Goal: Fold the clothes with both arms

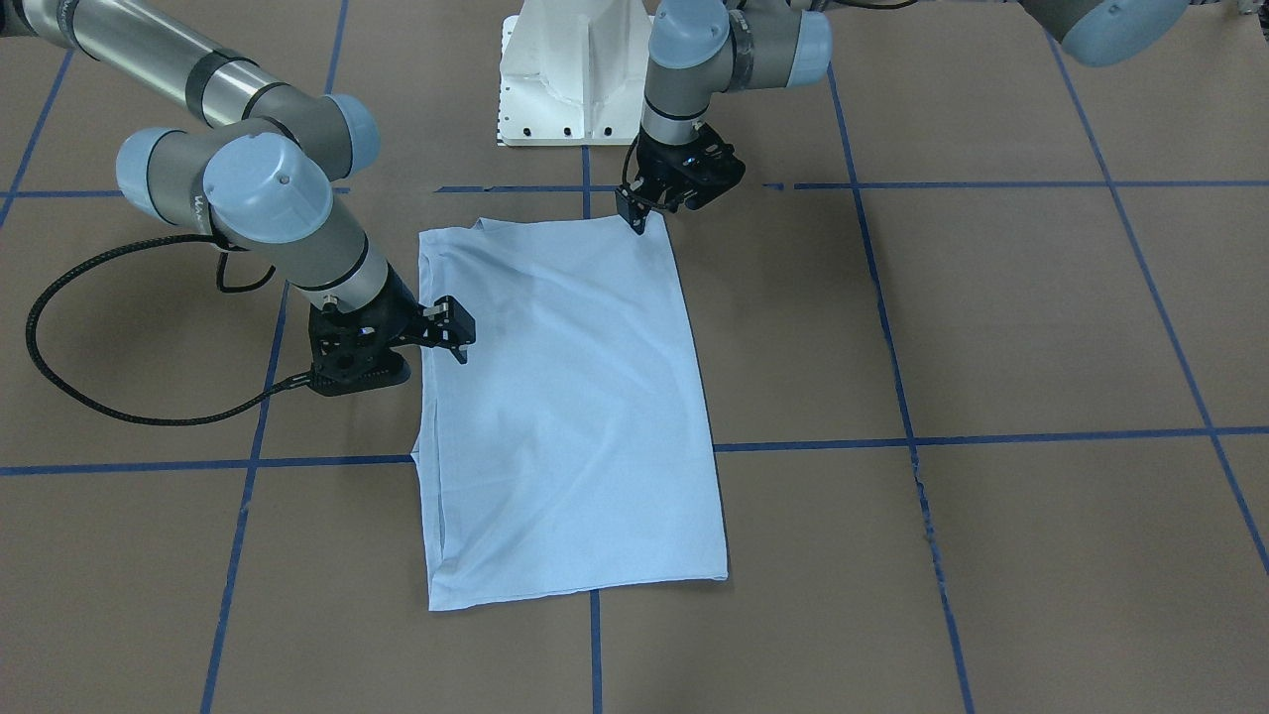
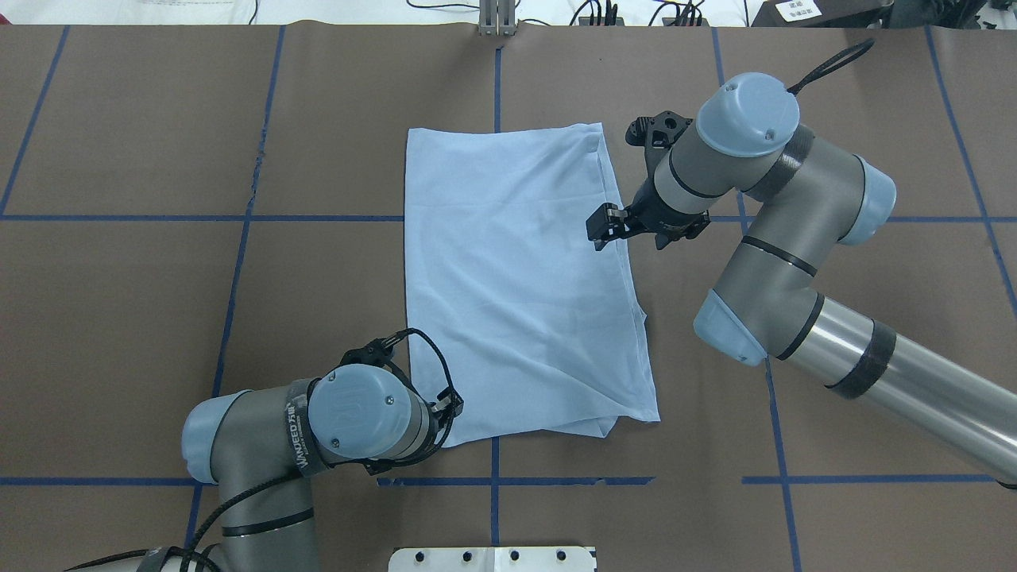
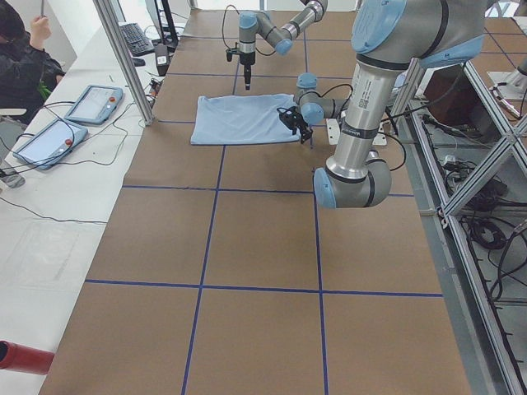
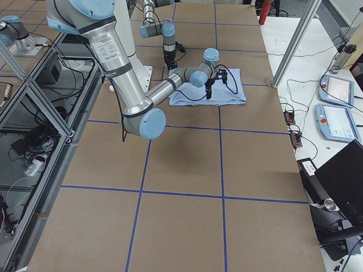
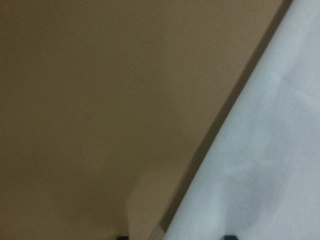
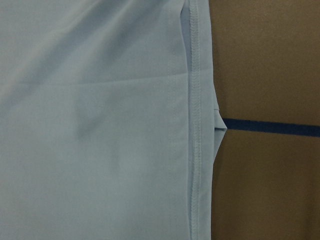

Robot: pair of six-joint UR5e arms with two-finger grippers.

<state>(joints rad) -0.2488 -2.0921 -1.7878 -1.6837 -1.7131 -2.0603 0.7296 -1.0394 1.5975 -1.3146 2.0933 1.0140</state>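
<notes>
Plain light blue T-shirt [image 1: 575,397], brown table [image 1: 1041,317], blue tape grid [image 1: 991,434], grey arms [image 1: 327,238], light-blue caps [image 1: 268,188]

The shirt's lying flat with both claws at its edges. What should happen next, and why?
Probably the left gripper should close on the T-shirt corner: it sits at that corner, jaws seemingly apart, with the cloth edge between its tips. The right gripper is at the opposite long edge.

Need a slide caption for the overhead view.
Left gripper and right gripper at the edges of a folded light blue T-shirt.

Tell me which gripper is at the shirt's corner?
The left gripper, at the T-shirt corner nearest the base; the right gripper is partway along a side edge.
</notes>
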